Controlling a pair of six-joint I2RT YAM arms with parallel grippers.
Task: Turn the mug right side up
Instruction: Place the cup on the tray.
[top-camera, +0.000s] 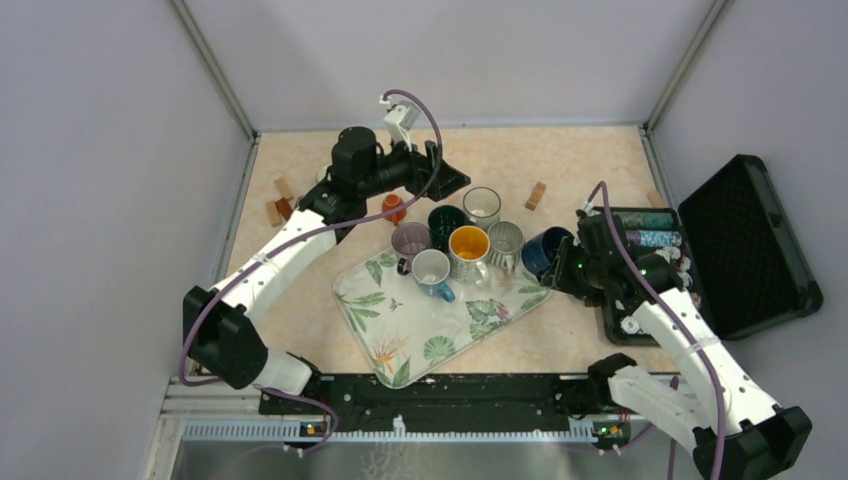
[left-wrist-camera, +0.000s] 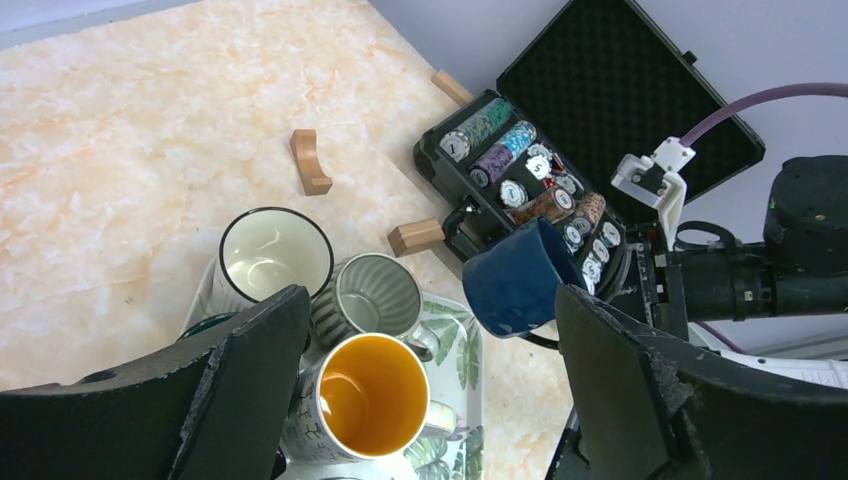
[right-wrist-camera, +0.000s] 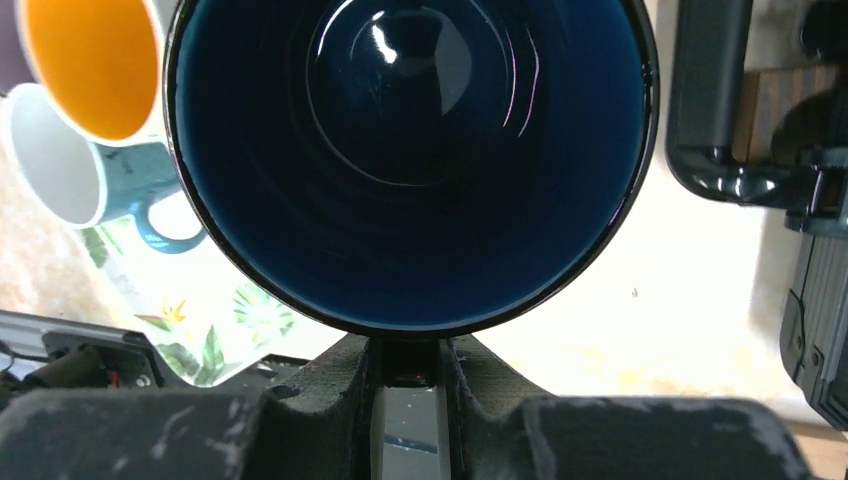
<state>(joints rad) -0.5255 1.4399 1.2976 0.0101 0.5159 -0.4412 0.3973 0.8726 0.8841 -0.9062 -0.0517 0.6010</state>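
Right gripper (right-wrist-camera: 408, 372) pinches an empty, glossy dark-blue mug (right-wrist-camera: 410, 150), tipped sideways. Left gripper (top-camera: 447, 182) gapes wide above empty mugs (left-wrist-camera: 370, 395) on the leaf-printed tray (top-camera: 395, 345).

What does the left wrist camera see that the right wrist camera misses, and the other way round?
Left wrist only: rows of poker chips, a curved wooden block, a white dark-rimmed mug, a grey ribbed mug. Right wrist only: the shiny inside of the dark blue glazed mug, and a pale blue mug. Both: that dark blue glazed mug, the orange-lined mug and the leaf-print tray.
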